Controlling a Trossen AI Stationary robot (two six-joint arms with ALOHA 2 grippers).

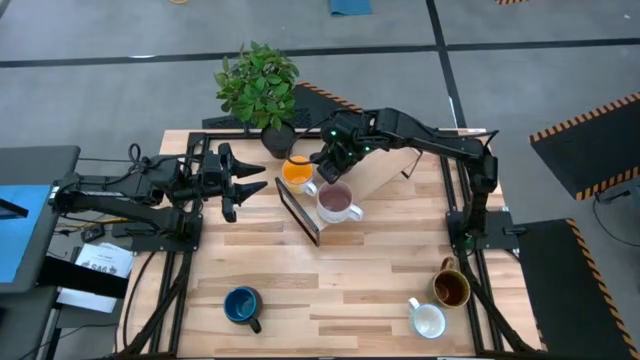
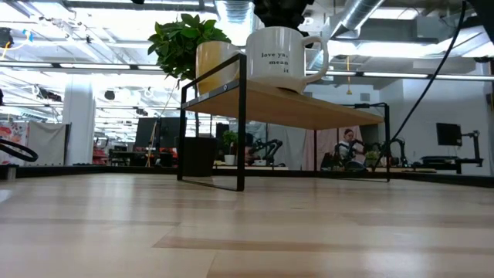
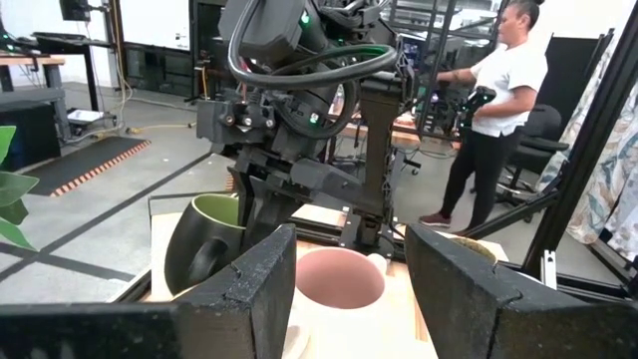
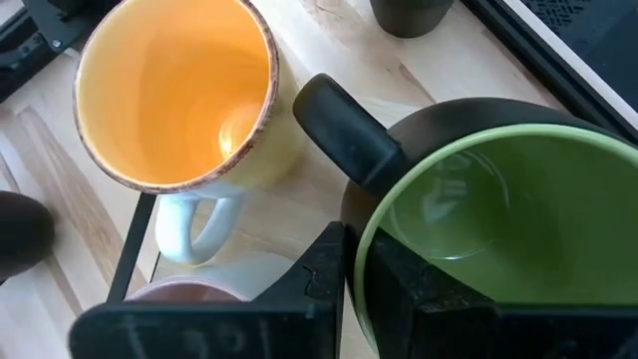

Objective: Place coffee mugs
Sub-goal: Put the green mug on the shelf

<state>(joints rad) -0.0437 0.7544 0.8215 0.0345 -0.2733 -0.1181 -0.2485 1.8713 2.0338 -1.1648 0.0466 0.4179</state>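
A small wooden shelf (image 1: pixel 385 175) on a black frame stands mid-table. On it sit the orange mug (image 1: pixel 297 172) and the pale pink mug (image 1: pixel 335 203), which shows white with lettering in the low view (image 2: pixel 282 54). My right gripper (image 1: pixel 335 160) is above the shelf's far left end, shut on the dark green mug (image 4: pixel 478 229). My left gripper (image 1: pixel 255 185) hovers open just left of the shelf, pointing at it. The dark blue mug (image 1: pixel 242 305) stands near the table's near edge. The brown-olive mug (image 1: pixel 452 288) and the white mug (image 1: pixel 428 320) stand at the near right corner. My right gripper holds the dark green mug by its rim (image 4: pixel 361 249), beside the handle (image 4: pixel 339 135), with one finger inside the cup and one outside. The fingers come from above. In the left wrist view the mug (image 3: pixel 204 244) hangs tilted below the gripper; its base is hidden.
A dark pot with a green plant (image 1: pixel 260 85) stands at the far edge, just behind the shelf. Bare table lies between the shelf and the near mugs. A person (image 3: pixel 498 110) stands in the room beyond the table.
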